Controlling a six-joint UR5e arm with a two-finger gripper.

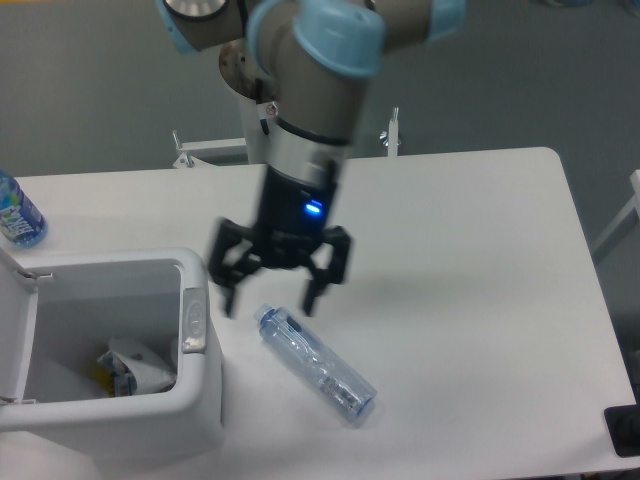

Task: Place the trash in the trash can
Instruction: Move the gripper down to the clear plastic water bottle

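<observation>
The white boxy trash can stands at the front left with its lid flipped open. Inside it lies the wrinkly white wrapper on top of other scraps. A clear plastic bottle with a pale blue label lies on its side on the table, right of the can, cap pointing up-left. My gripper hangs open high above the table, fingers spread and pointing down, holding nothing.
A bottle with a bright blue label stands at the far left edge behind the can. The can's open lid rises on its left side. The white table stretches to the right.
</observation>
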